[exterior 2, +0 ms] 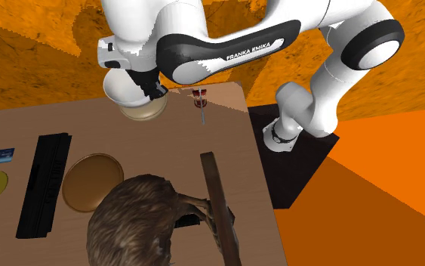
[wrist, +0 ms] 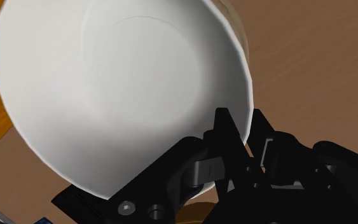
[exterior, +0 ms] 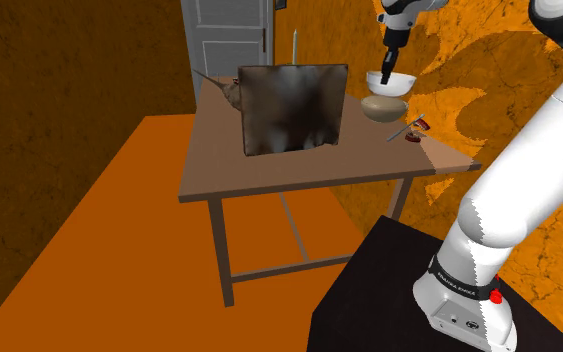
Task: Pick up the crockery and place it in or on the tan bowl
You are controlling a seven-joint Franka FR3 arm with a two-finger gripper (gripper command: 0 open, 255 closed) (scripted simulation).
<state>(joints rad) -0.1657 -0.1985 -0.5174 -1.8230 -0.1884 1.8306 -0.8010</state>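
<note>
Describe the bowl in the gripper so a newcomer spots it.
Over the brown table, at its far corner, the black gripper clasps the white bowl by its rim. It hangs just above the tan bowl and is the only white dish.

Wrist view: white bowl (wrist: 126, 95) hides most of tan bowl (wrist: 240, 28), a sliver past its rim. Shoulder view, upper right: small items (exterior: 416, 126) on tabletop (exterior: 299, 170) too small to tell.

FRANKA EMIKA in black capitals on the robot arm (exterior 2: 257, 47), fainter print on its base collar (exterior: 466, 289) too small to read.
</note>
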